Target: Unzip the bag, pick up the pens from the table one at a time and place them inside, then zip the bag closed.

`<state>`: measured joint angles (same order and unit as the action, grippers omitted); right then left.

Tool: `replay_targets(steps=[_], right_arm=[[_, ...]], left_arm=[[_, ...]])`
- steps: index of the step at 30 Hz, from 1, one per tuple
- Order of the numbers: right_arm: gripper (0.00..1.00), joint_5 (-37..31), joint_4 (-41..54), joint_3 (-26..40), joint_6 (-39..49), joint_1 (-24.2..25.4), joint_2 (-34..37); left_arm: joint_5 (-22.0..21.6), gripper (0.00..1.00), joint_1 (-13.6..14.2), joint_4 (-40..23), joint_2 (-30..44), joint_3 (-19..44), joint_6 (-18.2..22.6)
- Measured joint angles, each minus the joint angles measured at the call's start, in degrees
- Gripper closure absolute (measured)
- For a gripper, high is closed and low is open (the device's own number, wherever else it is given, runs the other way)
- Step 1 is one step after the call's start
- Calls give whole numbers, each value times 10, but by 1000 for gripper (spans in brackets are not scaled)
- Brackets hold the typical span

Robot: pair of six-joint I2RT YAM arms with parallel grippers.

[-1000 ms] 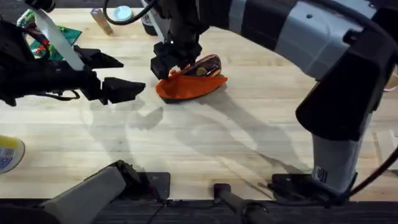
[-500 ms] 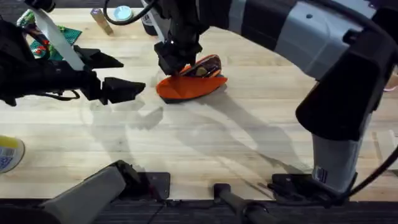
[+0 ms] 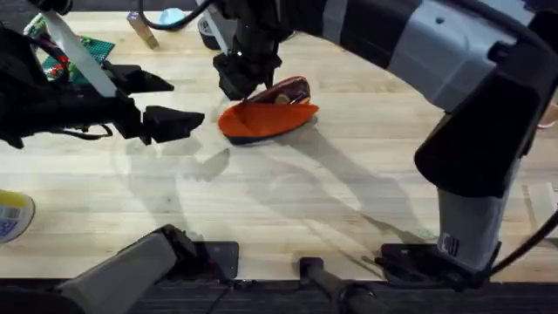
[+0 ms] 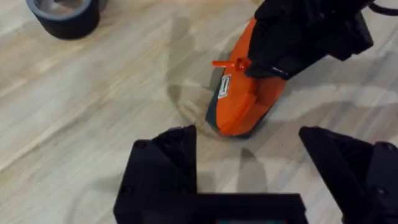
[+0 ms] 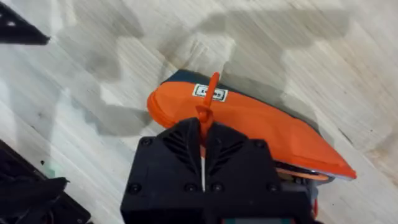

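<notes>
Overhead, the orange bag (image 3: 267, 120) lies on the far middle of the bench (image 3: 288, 209), its dark underside showing along the near edge and its right end gaping open, where something dark and reddish with a small yellowish spot shows in the mouth. The right end effector (image 3: 247, 74) reaches across from the big grey arm and sits over the bag's left end. In the right wrist view its two fingers are pressed together on the thin orange zipper tab (image 5: 206, 115), which stands up between them just above the bag's white label (image 5: 208, 93); the bag (image 5: 249, 127) stretches away beneath the end effector, and its far end is parted, showing a lighter inner edge. The left end effector (image 3: 166, 103) hovers to the left of the bag, well apart from it, with its black fingers spread and nothing between them. From the left wrist view those spread fingers (image 4: 163, 163) frame the bag (image 4: 239, 102) beyond, with the right end effector (image 4: 292, 46) on top of it, and a dark roll of tape (image 4: 64, 14) sits on the bench farther off.
</notes>
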<state>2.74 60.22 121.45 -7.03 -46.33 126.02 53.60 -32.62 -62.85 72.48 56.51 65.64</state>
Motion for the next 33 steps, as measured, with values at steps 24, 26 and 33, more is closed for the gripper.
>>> replay_targets(steps=[24, 26, 33], right_arm=[[972, 0, 13, 12, 2, 0, 0], [972, 0, 14, 12, 2, 0, 0], [972, 0, 14, 12, 2, 0, 0]], left_arm=[[93, 5, 0, 44, 2, 0, 7], [100, 3, 0, 45, 11, 0, 19], [117, 23, 0, 46, 86, 0, 62]])
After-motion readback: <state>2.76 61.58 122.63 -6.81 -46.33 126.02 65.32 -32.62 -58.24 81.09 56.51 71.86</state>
